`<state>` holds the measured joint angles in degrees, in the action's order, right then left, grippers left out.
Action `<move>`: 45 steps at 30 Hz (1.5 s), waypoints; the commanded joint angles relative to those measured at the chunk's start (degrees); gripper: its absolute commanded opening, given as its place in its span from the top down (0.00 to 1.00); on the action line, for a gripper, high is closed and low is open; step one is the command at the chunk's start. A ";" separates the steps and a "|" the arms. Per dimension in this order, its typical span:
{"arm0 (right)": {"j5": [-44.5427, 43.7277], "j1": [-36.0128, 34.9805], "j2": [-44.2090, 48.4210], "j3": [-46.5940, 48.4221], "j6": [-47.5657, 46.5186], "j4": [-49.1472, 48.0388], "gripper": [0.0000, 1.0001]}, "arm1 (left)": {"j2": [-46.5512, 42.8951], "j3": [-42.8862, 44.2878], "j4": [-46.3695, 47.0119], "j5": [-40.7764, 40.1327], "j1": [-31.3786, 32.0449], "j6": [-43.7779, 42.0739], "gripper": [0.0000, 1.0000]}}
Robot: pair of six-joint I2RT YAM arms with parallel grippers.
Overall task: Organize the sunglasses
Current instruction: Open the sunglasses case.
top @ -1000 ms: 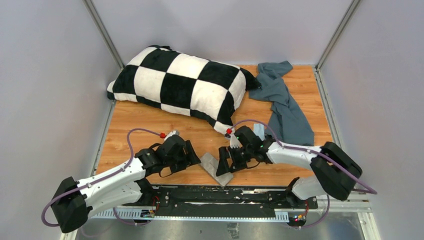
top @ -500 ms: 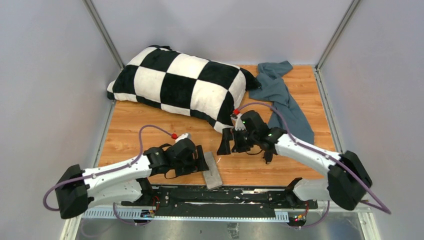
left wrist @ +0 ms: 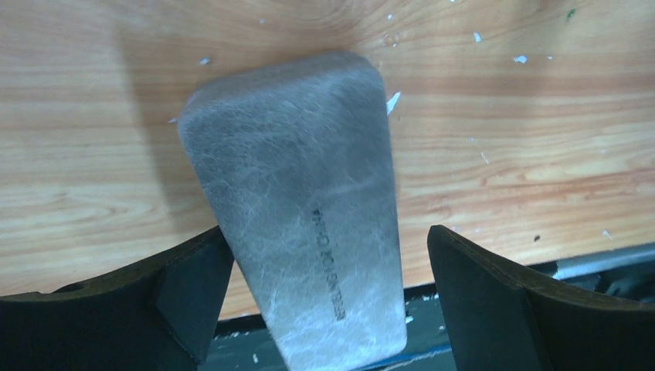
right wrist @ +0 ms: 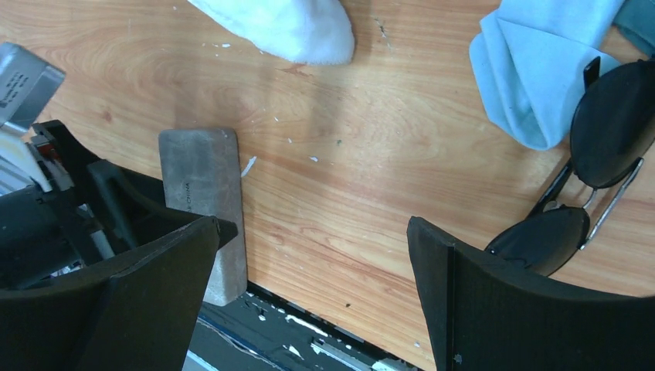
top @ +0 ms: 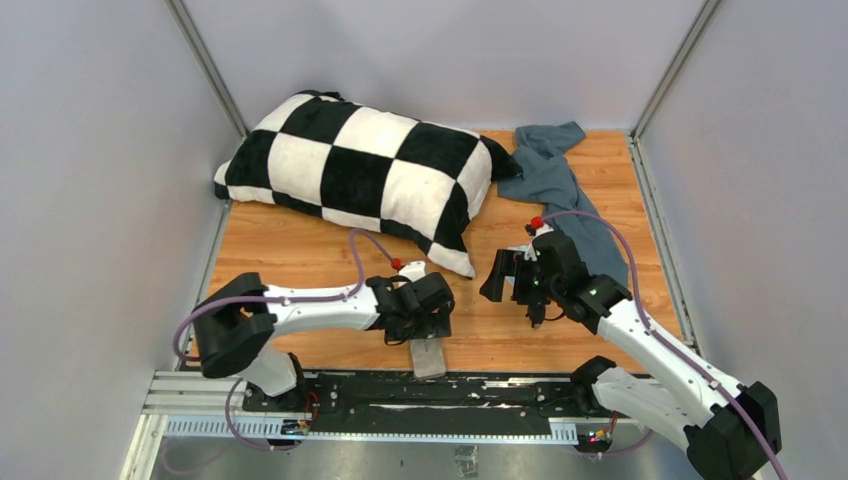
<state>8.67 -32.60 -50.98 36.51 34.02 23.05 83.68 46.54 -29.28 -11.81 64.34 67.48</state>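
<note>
Left hand [left wrist: 324, 255] is spread wide, fingers either side of the grey case [left wrist: 301, 216], gripping nothing. Right hand [right wrist: 313, 232] is also spread & empty, over bare worktop [right wrist: 347, 147] btw the case and the sunglasses [right wrist: 595, 170]. Sunglasses lie on the worktop at the right edge of the right wrist view, one lens touching the light-blue cloth [right wrist: 525, 77], well apart from the case. Main risks, as I judge them: (1) the case's near end hangs past the worktop edge over the black rail [top: 500, 395], so a crooked close could shove it off or spin it, esp. w/ one finger just beside it and the other further off. (2) The case looks closed, so there's no way in for the glasses until it's opened, and prying w/ one hand could flip it. (3) The thin wire temples look partly unfolded. A pinch there could bend them or let them slip, and a pinch on a lens may scratch it. (4) The cloth is so close that the right hand could snag it & drag both. The pillow corner [right wrist: 293, 27] is near but prob. out of the way.
</note>
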 commanded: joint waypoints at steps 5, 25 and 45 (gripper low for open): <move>-2.34 0.62 -0.51 -0.10 -0.25 3.85 0.01 | 10.39 6.88 -1.30 -0.06 1.41 -1.48 0.09; 29.71 20.10 -0.95 -5.32 5.28 -13.87 0.00 | -7.94 -4.05 26.58 13.70 -14.44 -15.90 0.53; 50.24 23.02 -17.55 -12.23 41.64 -87.22 0.00 | -2.44 3.12 58.66 45.30 -23.55 -4.76 0.54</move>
<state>56.49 -10.33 -65.28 25.67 64.07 -41.17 80.34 50.54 14.28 25.58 42.26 54.83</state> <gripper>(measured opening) 0.997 0.721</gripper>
